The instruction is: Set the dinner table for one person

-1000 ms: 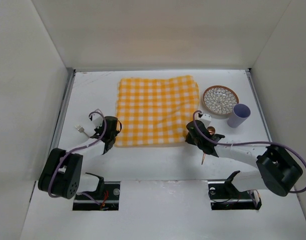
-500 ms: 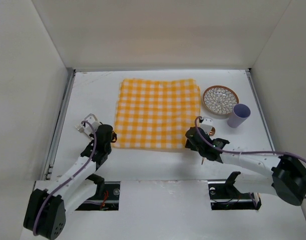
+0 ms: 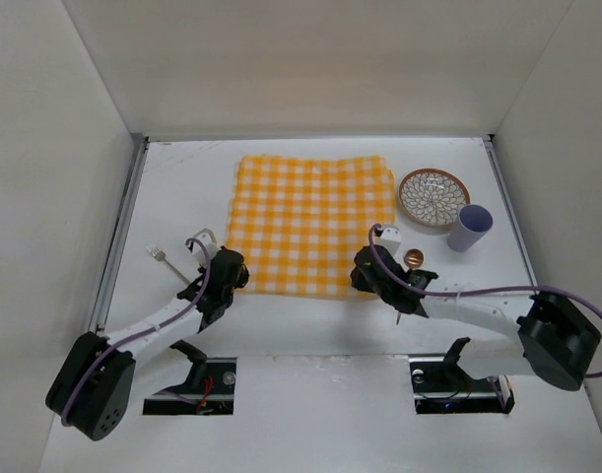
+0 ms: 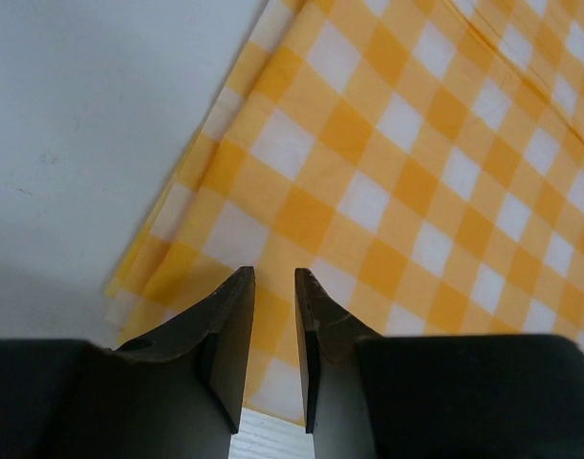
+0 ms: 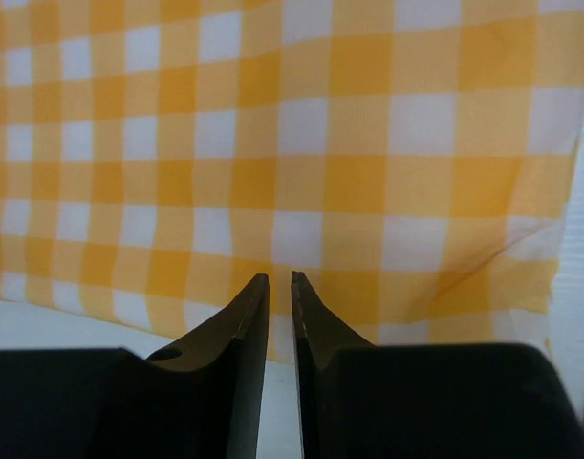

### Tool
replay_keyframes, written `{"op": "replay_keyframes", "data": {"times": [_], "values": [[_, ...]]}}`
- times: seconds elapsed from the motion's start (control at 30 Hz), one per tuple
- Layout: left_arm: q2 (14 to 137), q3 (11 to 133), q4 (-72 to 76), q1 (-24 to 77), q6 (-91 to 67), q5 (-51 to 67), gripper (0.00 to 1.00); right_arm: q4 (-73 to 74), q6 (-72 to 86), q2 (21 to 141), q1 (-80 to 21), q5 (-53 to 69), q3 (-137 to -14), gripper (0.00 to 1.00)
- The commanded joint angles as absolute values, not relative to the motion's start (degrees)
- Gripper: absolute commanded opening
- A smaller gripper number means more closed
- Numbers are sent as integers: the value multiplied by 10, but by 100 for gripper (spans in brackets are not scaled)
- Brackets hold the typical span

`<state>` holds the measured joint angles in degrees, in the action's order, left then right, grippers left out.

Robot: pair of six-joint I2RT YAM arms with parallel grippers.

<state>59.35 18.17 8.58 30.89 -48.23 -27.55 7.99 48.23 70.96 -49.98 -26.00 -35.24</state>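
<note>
The yellow-and-white checked cloth [image 3: 310, 222] lies flat in the middle of the white dinner table [image 3: 182, 187]. My left gripper [image 3: 237, 275] sits over the cloth's near left corner [image 4: 205, 239]. Its jaws [image 4: 274, 273] stand a thin slit apart with nothing between them. My right gripper [image 3: 361, 277] sits over the near right corner [image 5: 521, 268]. Its jaws [image 5: 280, 275] are also nearly together and empty. A patterned plate [image 3: 434, 196] and a lilac cup [image 3: 470, 227] stand right of the cloth.
A small fork [image 3: 161, 256] lies on the table left of the left arm. A copper spoon [image 3: 413, 258] lies partly under the right arm. Metal rails [image 3: 123, 232] run along the table's sides, with white walls all round.
The left gripper shifted slightly right over the cloth's near left corner. The right gripper shifted left along the near edge. The cloth slid slightly toward me.
</note>
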Motion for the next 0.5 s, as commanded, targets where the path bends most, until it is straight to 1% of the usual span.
{"op": "replay_keyframes", "data": {"times": [0.0,0.13,0.23,0.3,0.37,0.47], "values": [[571,151,98,290,-517,-271,22,9,505,740,-505,-231,-332,20],[530,113,54,260,-541,-268,22,15,542,739,-528,-266,-300,20],[477,97,3,234,-562,-262,22,27,590,717,-547,-294,-266,22],[436,94,-41,220,-570,-257,22,30,620,700,-557,-310,-242,29],[415,94,-74,209,-570,-256,22,29,630,683,-559,-313,-230,39],[389,92,-105,190,-570,-250,22,37,627,658,-559,-310,-231,47]]}}
